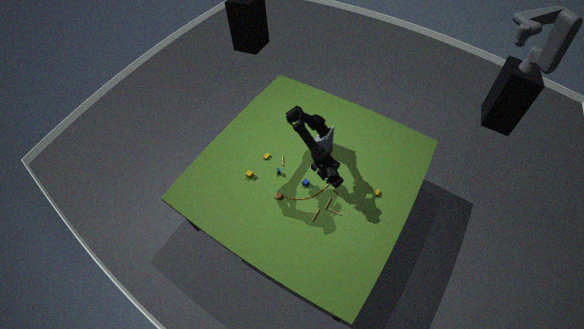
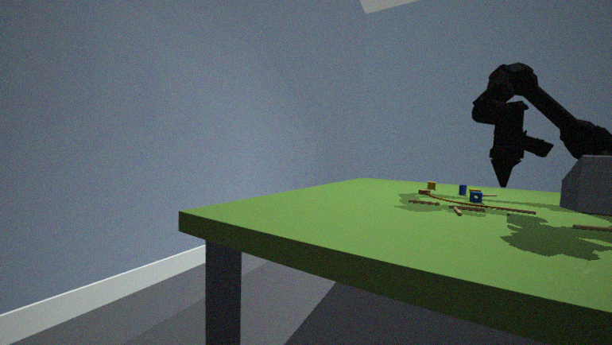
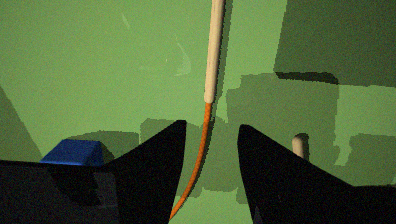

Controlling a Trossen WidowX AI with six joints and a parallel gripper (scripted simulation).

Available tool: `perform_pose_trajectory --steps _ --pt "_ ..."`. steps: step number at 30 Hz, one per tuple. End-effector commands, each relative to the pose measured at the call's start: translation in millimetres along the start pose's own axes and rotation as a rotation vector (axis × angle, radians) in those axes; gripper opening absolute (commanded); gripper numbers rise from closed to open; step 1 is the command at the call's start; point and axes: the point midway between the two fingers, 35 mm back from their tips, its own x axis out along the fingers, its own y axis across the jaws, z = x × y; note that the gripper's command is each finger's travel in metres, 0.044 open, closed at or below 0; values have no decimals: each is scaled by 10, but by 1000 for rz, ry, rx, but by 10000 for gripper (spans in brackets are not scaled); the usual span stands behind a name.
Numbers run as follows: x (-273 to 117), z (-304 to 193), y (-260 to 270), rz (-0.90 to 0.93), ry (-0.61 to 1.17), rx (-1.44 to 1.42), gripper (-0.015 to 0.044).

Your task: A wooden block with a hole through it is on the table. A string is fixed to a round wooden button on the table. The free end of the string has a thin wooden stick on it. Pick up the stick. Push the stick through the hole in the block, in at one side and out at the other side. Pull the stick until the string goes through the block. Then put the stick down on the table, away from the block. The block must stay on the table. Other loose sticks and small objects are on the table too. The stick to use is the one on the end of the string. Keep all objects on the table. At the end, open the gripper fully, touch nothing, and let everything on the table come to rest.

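While hovering above the green table (image 1: 228, 195) (image 2: 300, 222) (image 3: 100, 65), with gripper (image 1: 336, 183) (image 2: 503, 185) (image 3: 212, 131) released, partly open, straddling orange string (image 1: 301, 199) (image 2: 450, 201) (image 3: 204, 140) from above, showing stick (image 1: 326, 186) (image 2: 514, 210) (image 3: 213, 55) outside blue block (image 1: 305, 182) (image 2: 476, 197) (image 3: 75, 152).

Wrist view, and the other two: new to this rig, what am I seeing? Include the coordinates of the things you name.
One black robot arm on a grey base (image 1: 325, 143) (image 2: 583, 184), ending in a two-finger gripper (image 2: 503, 185) (image 3: 212, 131). The top view looks down on the green table (image 1: 228, 163) (image 2: 385, 253); the exterior view looks across it from beyond a corner; the wrist view looks past the fingers.

On the table: a round button (image 1: 277, 195) (image 2: 424, 192), with an orange string (image 1: 302, 199) (image 2: 450, 200) (image 3: 204, 137) running to its stick (image 2: 516, 210) (image 3: 214, 55). Around them lie loose sticks and small blue and yellow pieces; one blue block (image 1: 305, 182) (image 2: 472, 200) shows a hole.

Nothing is held: the fingers stand apart above the string.
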Motion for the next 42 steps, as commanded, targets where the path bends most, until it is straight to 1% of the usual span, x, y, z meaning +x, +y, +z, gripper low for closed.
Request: perform_pose_trajectory --steps 1,33,40,42 --pt "46 2 -6 -2 -3 -4 122" --pt "572 4 2 0 -2 -4 122" --pt "595 6 4 0 -2 -4 122" --pt "580 8 0 -2 -6 1 70"
